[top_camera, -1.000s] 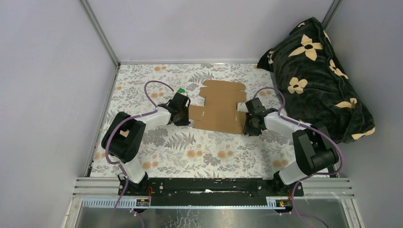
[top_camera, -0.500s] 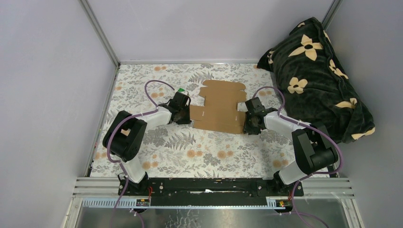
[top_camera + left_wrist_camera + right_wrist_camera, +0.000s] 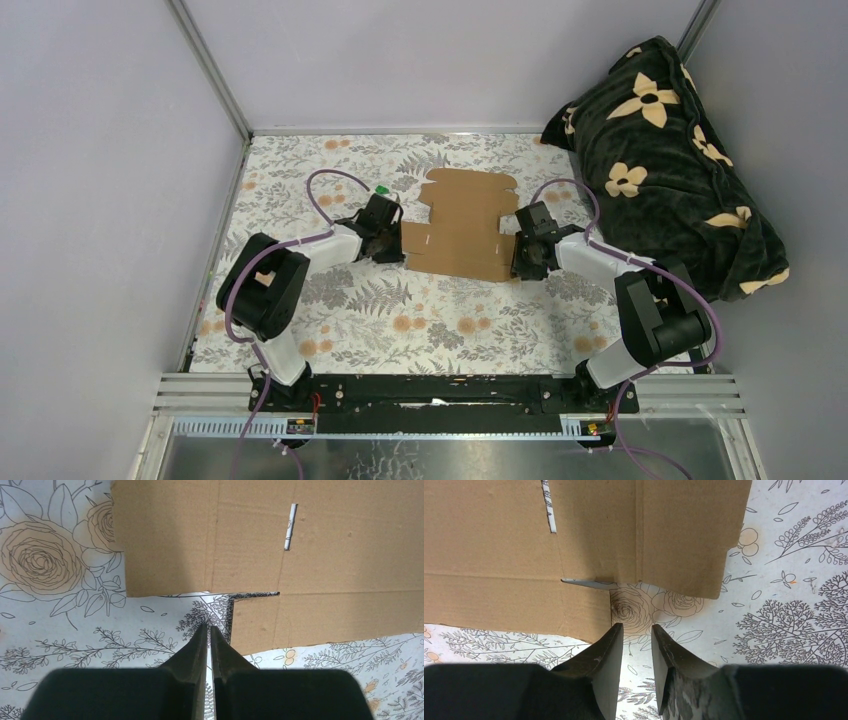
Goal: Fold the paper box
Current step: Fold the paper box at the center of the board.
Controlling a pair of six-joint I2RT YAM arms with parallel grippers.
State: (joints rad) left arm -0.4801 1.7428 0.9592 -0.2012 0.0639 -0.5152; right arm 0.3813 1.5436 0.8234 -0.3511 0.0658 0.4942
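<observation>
The paper box (image 3: 462, 225) is a flat brown die-cut cardboard sheet with flaps and slits, lying on the floral table cover. My left gripper (image 3: 394, 241) sits low at the sheet's left edge. In the left wrist view it (image 3: 209, 628) is shut with nothing held, its tips just short of a notch in the paper box (image 3: 310, 555). My right gripper (image 3: 517, 257) is at the sheet's right edge. In the right wrist view it (image 3: 637, 628) stands open by a narrow gap over bare cover, in front of a notch in the paper box (image 3: 589, 535).
A small green cube (image 3: 381, 190) lies beyond the left gripper. A dark blanket with cream flowers (image 3: 670, 160) is heaped at the right. Grey walls close the back and sides, and a metal rail (image 3: 450, 390) runs along the near edge.
The right gripper has edged slightly up and left along the sheet's right edge. The left gripper has hardly moved. The sheet lies as before.
</observation>
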